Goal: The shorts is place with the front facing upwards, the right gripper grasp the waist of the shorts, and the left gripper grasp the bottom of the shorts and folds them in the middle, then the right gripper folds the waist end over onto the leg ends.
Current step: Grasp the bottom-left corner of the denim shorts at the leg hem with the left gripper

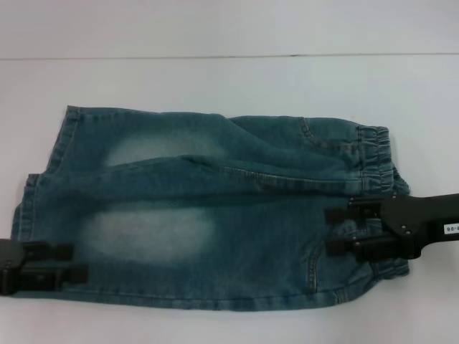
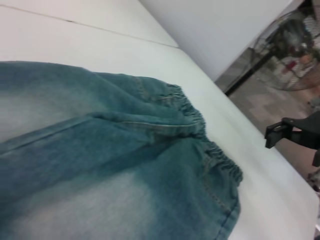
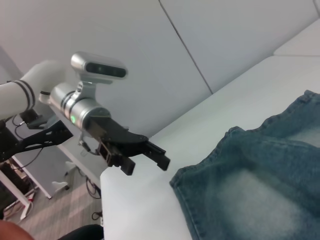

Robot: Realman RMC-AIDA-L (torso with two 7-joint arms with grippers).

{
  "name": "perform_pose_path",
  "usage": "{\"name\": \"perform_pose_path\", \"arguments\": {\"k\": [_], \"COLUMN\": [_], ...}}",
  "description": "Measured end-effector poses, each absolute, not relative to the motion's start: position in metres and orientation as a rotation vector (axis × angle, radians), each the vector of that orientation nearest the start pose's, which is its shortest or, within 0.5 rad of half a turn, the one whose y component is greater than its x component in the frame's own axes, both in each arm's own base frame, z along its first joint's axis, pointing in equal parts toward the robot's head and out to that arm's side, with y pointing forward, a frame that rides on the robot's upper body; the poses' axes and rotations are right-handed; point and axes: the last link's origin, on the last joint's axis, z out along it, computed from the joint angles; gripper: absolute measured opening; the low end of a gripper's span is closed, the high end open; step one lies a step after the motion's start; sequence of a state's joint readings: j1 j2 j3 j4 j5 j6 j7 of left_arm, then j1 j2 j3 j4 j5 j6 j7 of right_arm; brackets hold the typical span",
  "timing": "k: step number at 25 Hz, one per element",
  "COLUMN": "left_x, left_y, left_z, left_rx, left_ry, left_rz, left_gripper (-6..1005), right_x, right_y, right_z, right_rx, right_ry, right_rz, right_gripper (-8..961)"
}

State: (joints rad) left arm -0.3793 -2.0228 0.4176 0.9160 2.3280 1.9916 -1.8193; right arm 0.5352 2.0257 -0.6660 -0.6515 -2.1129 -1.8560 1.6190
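**Two grippers at the ends, no fold made yet**

You have the shorts (image 1: 208,208) lying flat and spread full length on the white table (image 1: 215,79), front side up, with the elastic waistband (image 1: 376,161) toward the robot's right and the leg hems (image 1: 43,193) toward its left. Both legs lie side by side; neither is laid over the other, so I judge the lengthwise fold down the middle has not begun.

Your right gripper (image 1: 337,229) sits over the near part of the waist, fingers spread with denim between and beneath them. The head view does not show whether they touch the cloth. In the left wrist view its tip (image 2: 275,134) appears off the waistband, above the table edge, which suggests it is not yet pressed down.

Your left gripper (image 1: 64,261) is at the near leg's hem corner, fingers apart. The right wrist view shows it (image 3: 150,157) just beside the hem corner (image 3: 182,182), clear of the denim, with nothing held.

Assessment: positioning is largely done; grasping is not. What remains is every working step:
- closing on waist and hem
- carrying the near half over the far half
- folding the waist end across onto the leg ends

Watch the slight rumple along the centre seam (image 1: 237,172); it may skew the first crease.
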Motion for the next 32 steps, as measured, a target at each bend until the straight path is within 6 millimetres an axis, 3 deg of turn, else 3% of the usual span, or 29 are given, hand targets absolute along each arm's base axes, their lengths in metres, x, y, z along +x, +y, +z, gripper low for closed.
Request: {"name": "perform_pose_path", "arguments": {"k": [12, 18, 32], "left_x": [-0.342, -0.36, -0.365], "left_y": [0.236, 0.232, 0.248], "left_z": [0.109, 0.11, 0.103], "left_rx": [-2.519, -2.434, -2.394], "left_ry": [-1.432, -1.5, -1.501], "left_rz": [-0.322, -0.169, -0.067], "left_gripper": [831, 817, 783], "right_x": [0.254, 0.252, 0.251], "right_y": [0.31, 0.312, 0.313], "right_z": [0.019, 0.019, 0.018], "right_rx": [-2.901, -2.872, -2.853], "right_ry": [0.934, 0.929, 0.916], "right_rz": [0.776, 0.813, 0.843], "right_gripper": [794, 794, 793]}}
